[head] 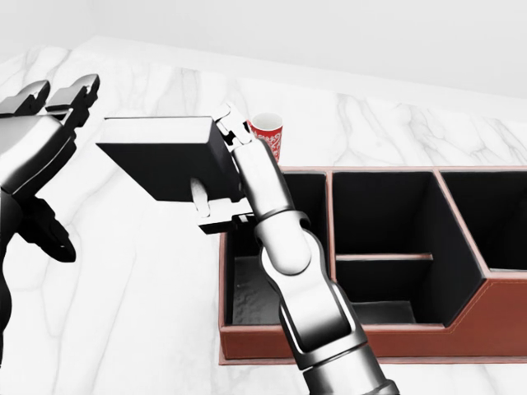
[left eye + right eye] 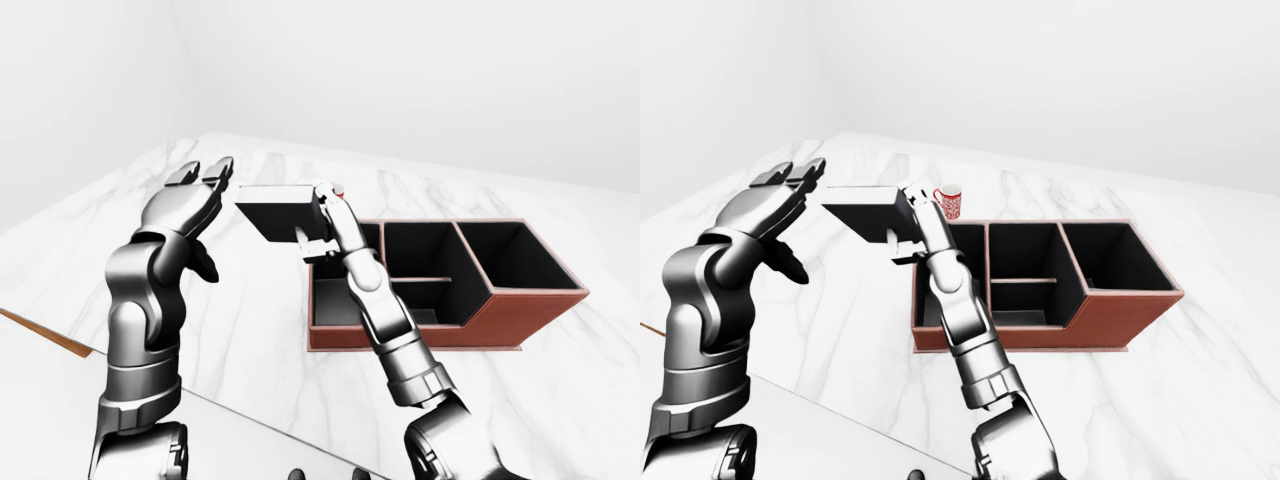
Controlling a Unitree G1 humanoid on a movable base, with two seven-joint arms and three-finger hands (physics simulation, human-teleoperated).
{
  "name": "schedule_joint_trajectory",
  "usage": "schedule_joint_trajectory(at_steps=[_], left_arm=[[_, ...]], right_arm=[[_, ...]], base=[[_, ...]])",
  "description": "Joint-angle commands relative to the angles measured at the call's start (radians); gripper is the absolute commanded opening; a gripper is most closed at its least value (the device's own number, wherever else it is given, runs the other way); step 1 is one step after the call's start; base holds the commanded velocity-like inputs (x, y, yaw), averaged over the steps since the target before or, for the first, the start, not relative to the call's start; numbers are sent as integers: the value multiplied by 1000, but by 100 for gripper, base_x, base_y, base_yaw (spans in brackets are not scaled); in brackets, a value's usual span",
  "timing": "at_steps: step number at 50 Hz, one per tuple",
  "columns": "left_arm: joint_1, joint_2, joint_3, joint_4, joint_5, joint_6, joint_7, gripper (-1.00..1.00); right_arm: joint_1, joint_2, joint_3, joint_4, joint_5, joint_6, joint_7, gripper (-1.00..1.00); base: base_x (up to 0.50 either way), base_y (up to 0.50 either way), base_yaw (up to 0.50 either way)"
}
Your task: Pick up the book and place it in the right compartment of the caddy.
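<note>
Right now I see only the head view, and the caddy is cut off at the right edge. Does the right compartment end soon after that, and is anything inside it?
Observer: In the right-eye view the caddy ends with that right compartment. It is one undivided bay, and I see nothing inside it.
Operator: Thank you. My right hand covers part of the mug. Is it standing upright?
Observer: Yes. In the right-eye view the red mug stands upright on the marble table, above the caddy's left end, with its handle toward the right hand.
</note>
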Motion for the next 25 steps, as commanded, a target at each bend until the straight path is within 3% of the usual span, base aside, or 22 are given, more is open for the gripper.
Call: schedule_joint_trajectory(at_steps=[1, 11, 25], left_arm=[[-7, 22, 45, 83, -235, 0, 51, 100], [55, 6, 32, 168, -408, 0, 164, 100], [87, -11, 58, 306, -663, 0, 322, 100]], right_arm=[[2, -23, -18, -165, 37, 0, -18, -100], [1, -43, -28, -217, 51, 0, -15, -100], [6, -82, -51, -314, 73, 0, -3, -100]], base=[[0, 0, 0], [0, 0, 0], [0, 0, 0]])
